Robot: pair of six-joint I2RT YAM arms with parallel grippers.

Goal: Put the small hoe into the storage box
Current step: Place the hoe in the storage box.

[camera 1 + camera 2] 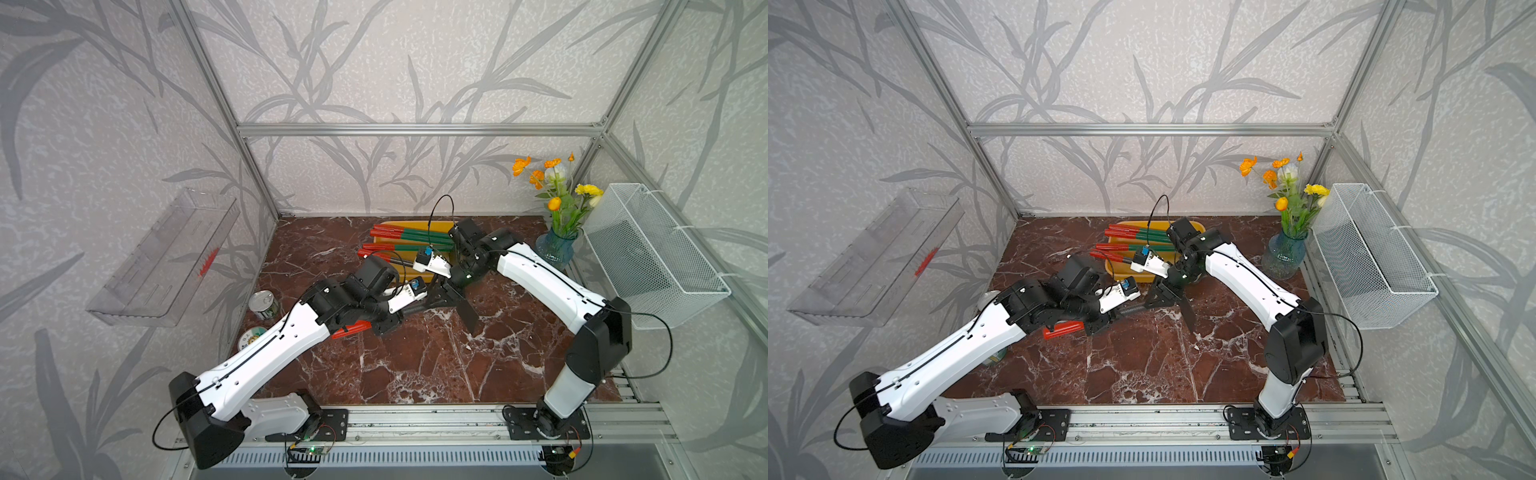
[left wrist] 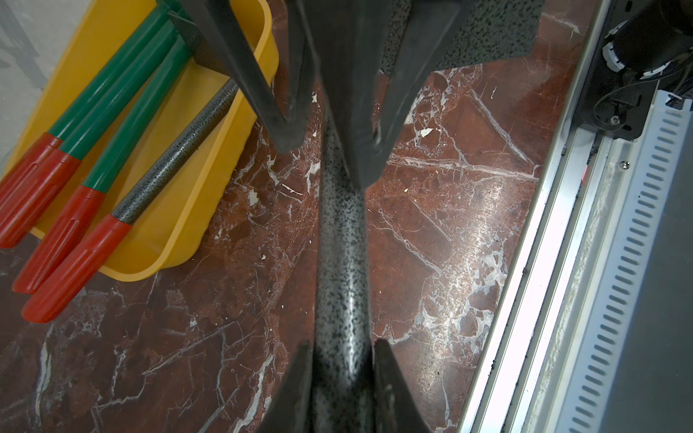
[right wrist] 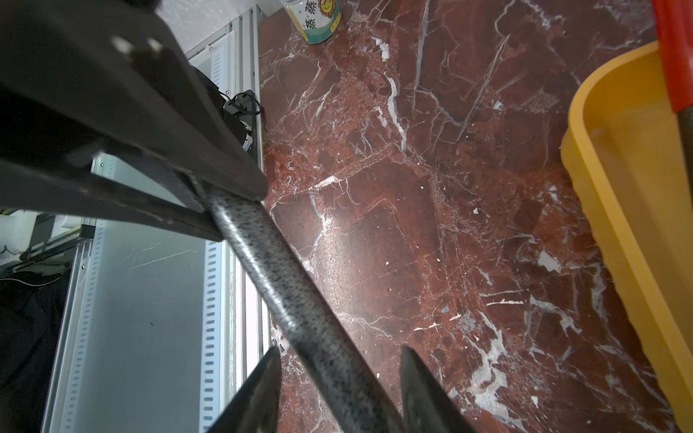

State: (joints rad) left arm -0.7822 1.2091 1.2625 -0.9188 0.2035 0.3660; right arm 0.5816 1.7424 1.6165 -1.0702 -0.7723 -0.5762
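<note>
The small hoe (image 1: 467, 311) is held well above the marble, with its black blade toward the right arm and its red handle (image 1: 353, 329) under the left arm. Its speckled grey shaft (image 2: 339, 262) runs through my left gripper (image 2: 342, 346), which is shut on it near the red grip. My right gripper (image 3: 340, 350) straddles the same shaft (image 3: 300, 311) closer to the blade, open, with a gap on each side. The yellow storage box (image 1: 405, 272) sits just behind both grippers and holds several red-handled tools (image 2: 123, 123), whose handles stick out over its rim (image 2: 180, 225).
A tin can (image 1: 264, 304) and a second can (image 1: 251, 337) stand at the left edge of the table. A blue vase of flowers (image 1: 555, 249) is at the back right, beside a white wire basket (image 1: 652, 257). A clear tray (image 1: 166, 257) hangs on the left wall.
</note>
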